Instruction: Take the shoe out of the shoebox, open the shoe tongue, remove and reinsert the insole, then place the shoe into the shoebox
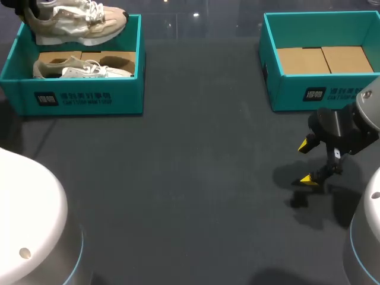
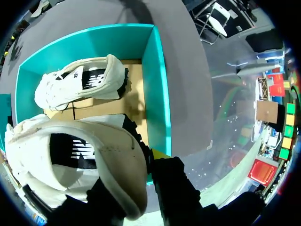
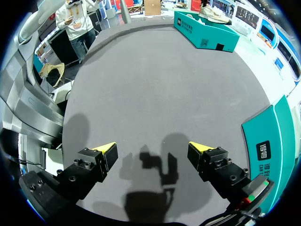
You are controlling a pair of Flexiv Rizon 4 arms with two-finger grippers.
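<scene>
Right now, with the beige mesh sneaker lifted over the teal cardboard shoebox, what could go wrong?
The beige mesh sneaker seems held only at its heel end, so it might tilt or slip. It hangs low over the rim of the teal cardboard shoebox, so its sole could snag the wall or drop onto the second beige sneaker. The open right gripper is far off, giving no support.

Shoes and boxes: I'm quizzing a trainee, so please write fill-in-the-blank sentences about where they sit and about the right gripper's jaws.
The lifted shoe hangs ____ the left box.
The second shoe lies ____ that box.
The right box holds ____ shoes.
The right gripper's jaws stand ____.
Missing: above, inside, no, open.
</scene>
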